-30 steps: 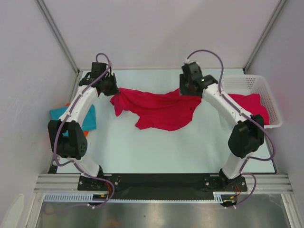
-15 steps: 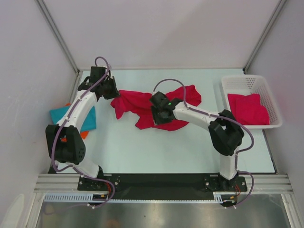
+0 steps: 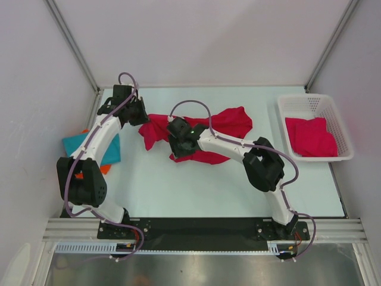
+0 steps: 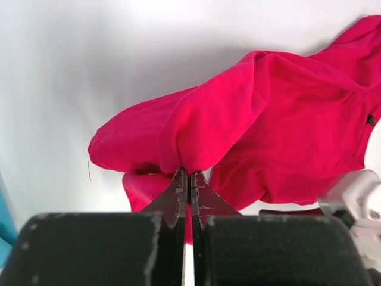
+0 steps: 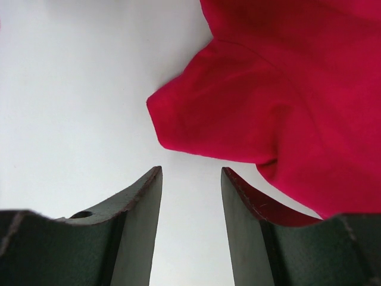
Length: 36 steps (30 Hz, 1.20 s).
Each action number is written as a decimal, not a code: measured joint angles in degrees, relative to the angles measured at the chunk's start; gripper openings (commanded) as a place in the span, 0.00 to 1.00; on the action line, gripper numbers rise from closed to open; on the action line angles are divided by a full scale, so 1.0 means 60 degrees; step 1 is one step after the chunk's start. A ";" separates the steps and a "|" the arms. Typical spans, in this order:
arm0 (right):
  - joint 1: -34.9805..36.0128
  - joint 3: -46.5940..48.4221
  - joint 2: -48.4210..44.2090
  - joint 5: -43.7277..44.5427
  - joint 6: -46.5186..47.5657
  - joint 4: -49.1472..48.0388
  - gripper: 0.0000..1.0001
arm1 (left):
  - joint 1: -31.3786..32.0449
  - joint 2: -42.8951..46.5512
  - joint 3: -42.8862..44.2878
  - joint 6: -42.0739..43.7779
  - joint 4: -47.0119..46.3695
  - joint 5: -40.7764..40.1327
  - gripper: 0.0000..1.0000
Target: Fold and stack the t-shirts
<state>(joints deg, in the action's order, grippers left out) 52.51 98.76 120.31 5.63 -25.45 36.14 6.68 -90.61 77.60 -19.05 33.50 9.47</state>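
Note:
A crimson red t-shirt [image 3: 223, 124] lies crumpled across the middle of the table. My left gripper [image 3: 141, 115] is shut on a fold at its left end; the left wrist view shows the fingertips [image 4: 189, 174] pinching the red cloth [image 4: 268, 119]. My right gripper [image 3: 178, 147] is open and empty, low over the shirt's near left part. In the right wrist view its jaws [image 5: 190, 173] stand apart over bare table, just short of a corner of the red shirt [image 5: 286, 107]. A teal t-shirt [image 3: 74, 143] lies at the left edge with an orange one [image 3: 106, 169] under it.
A white mesh basket [image 3: 309, 102] stands at the right edge with another red t-shirt [image 3: 309, 137] inside. The left arm reaches over the teal shirt. The enclosure's walls and metal posts stand close at the back and sides.
My right gripper has left the shirt's far right end and swung left and nearer, across the shirt to its near left part. The shirt's right side now lies slack. The left gripper holds still.

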 measured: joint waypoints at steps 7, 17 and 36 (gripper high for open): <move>0.0069 0.0076 0.0437 -0.0135 -0.0011 0.0007 0.49 | -0.0058 0.0004 0.0000 0.0000 0.0000 0.0047 0.00; 0.0291 0.0871 0.1202 -0.0342 -0.0007 0.0095 0.49 | -0.0178 0.0062 -0.0007 0.0007 -0.0004 0.0164 0.00; 0.0138 0.0499 0.1231 0.0248 0.0186 0.0208 0.00 | -0.0477 0.0197 -0.0193 0.0146 -0.0117 0.0375 0.91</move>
<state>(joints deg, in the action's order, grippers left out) 53.34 101.75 127.70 7.11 -24.34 37.39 3.81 -89.43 76.44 -18.17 32.80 11.73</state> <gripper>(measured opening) 0.014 0.377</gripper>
